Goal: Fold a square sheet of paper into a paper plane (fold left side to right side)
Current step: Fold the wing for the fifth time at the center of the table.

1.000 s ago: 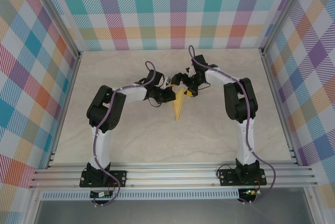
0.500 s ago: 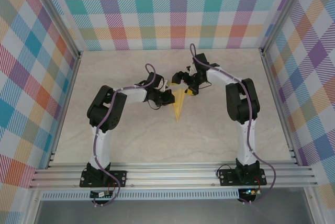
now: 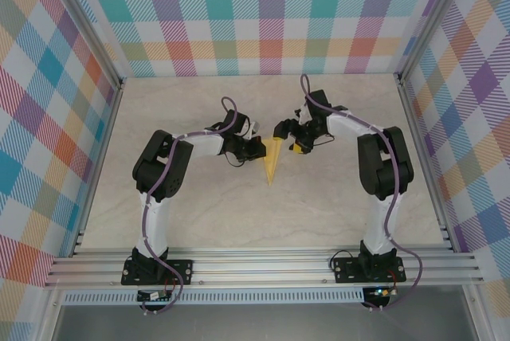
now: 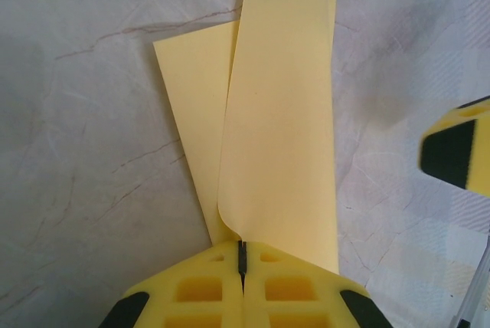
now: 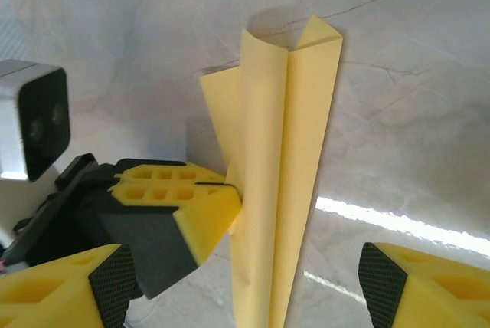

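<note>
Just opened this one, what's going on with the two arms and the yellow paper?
The left hand is shut on the edge of the yellow paper plane, already folded into a narrow dart, on the table. The right hand is open, its fingers near the plane without touching it.

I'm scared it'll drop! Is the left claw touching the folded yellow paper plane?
Touching. In the left wrist view, the left gripper is shut, with an edge of the pointed yellow paper plane pinched between its fingers.
</note>
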`<state>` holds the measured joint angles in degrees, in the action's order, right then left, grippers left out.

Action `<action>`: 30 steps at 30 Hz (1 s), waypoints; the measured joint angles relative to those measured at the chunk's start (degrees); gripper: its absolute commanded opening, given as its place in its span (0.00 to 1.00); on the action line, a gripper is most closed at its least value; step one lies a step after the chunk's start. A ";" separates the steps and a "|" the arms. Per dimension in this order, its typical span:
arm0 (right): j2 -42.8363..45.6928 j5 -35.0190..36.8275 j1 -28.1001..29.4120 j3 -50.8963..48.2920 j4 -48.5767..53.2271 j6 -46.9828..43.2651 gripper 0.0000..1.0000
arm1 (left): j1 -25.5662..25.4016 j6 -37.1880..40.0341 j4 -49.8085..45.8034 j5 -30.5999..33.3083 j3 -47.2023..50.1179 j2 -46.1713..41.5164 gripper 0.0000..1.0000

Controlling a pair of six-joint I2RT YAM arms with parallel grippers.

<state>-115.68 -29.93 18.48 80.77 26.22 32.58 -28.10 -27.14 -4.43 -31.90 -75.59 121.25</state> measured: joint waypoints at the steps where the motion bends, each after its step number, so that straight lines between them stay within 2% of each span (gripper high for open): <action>1: -0.70 -0.11 0.11 0.33 -0.02 0.00 0.80 | 0.00 0.02 0.00 0.00 -0.02 0.00 0.04; 15: -11.28 -0.68 1.51 14.91 1.27 0.90 0.80 | -0.37 0.63 -0.94 0.02 -1.18 0.00 0.04; 30: -12.37 2.32 1.77 15.37 2.95 1.01 0.84 | -0.37 1.11 -1.64 0.07 -1.40 0.00 0.04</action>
<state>-128.05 -27.62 20.25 96.14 29.17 33.58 -28.47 -26.02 -6.07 -31.83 -76.99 121.25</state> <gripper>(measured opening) 0.842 0.041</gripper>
